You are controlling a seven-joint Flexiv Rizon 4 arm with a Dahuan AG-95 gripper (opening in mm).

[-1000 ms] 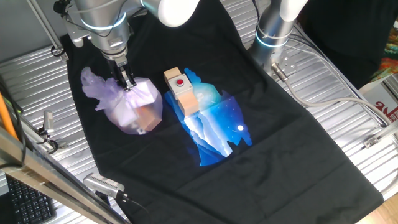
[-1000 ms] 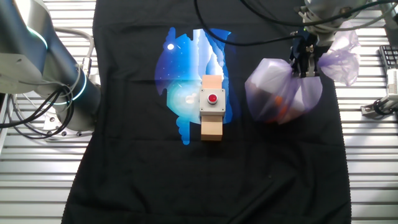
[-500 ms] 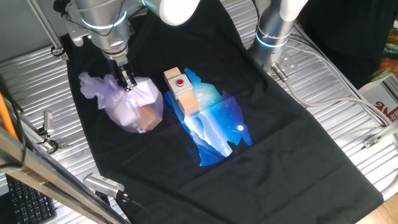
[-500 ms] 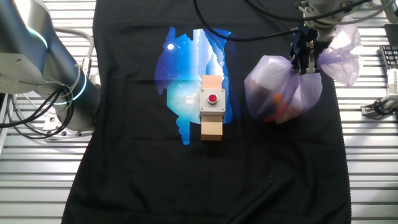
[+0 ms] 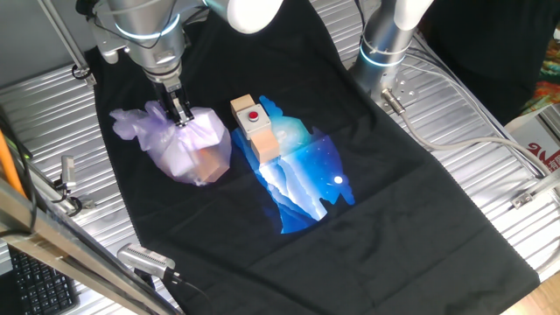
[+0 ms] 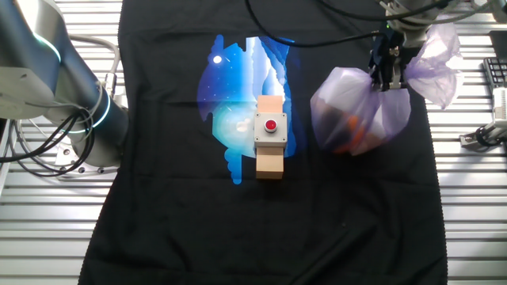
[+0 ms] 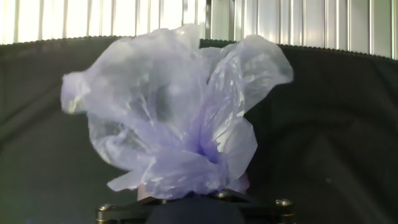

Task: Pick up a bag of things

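One fixed view shows the pincer (image 5: 181,114) clenched on the knotted neck of the bag of things (image 5: 194,150) hanging beneath it.

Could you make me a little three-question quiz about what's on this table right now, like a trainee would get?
1. True or false: the gripper is shut on the bag of things.
2. Which part of the bag does it pinch? A) the knotted neck B) the bottom C) a block inside
3. What colour is the button on the wooden block beside the bag?

Key:
1. True. The fingers pinch the gathered plastic; the hand view shows the crinkled top fanning out beyond them.
2. A.
3. Red; the block stands apart from the bag, on the black cloth.
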